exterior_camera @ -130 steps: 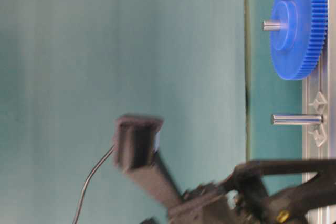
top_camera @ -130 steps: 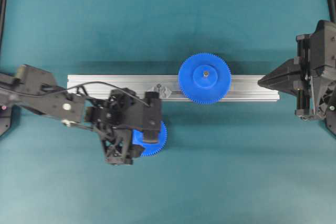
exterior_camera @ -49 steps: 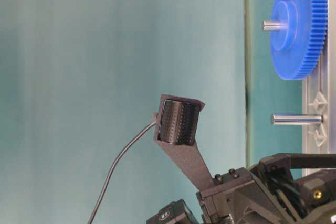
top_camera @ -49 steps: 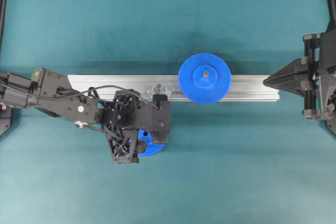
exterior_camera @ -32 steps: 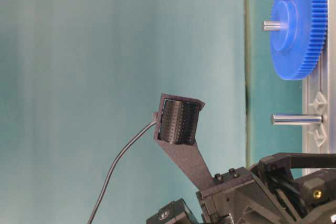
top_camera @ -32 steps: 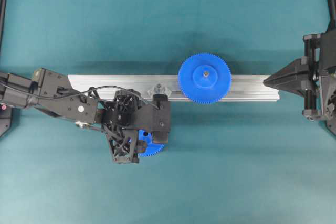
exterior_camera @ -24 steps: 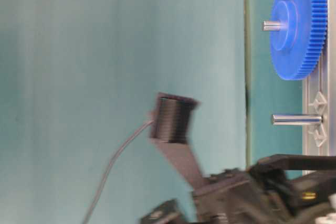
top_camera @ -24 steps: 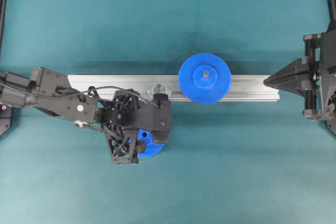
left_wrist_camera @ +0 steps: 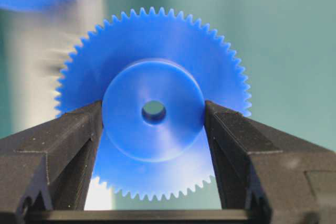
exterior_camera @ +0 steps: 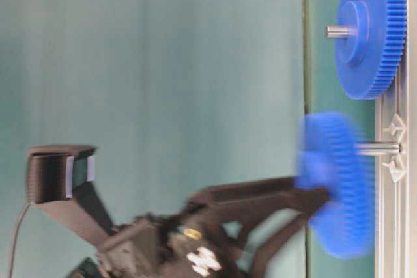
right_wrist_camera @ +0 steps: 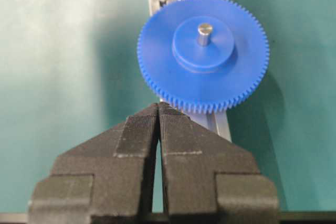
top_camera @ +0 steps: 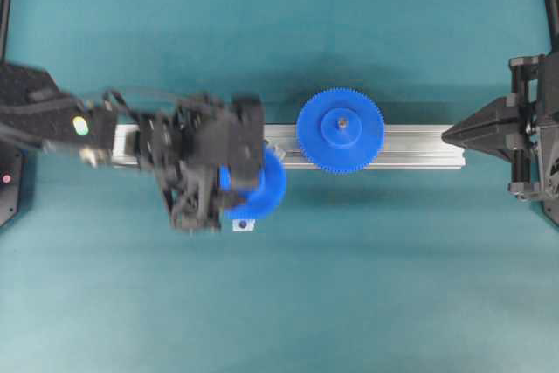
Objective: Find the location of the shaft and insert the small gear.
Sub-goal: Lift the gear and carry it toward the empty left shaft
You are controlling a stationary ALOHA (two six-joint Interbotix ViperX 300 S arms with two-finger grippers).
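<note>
At the left of the overhead view the left arm reaches in from the edge and lies along the near end of the aluminium rail, its image smeared. The left tool is pinching the small gear by the raised round hub, one black finger pressed on each side, the dark centre hole showing between them and the toothed rim standing clear above and below. Seen from overhead, that gear sits at the front of the tool, overlapping the lower edge of the rail, with a small white piece on the teal table just below it. In the table-level view the small gear is blurred and held close to the rail, and the shaft pokes out beside it at its upper part; whether the pin is in the hole cannot be told. Further right the larger gear sits on the rail with a grey pin through its hub. At the far right the right arm rests near the rail's end, its tool pressed together, tips pointing at the larger gear but apart from it.
</note>
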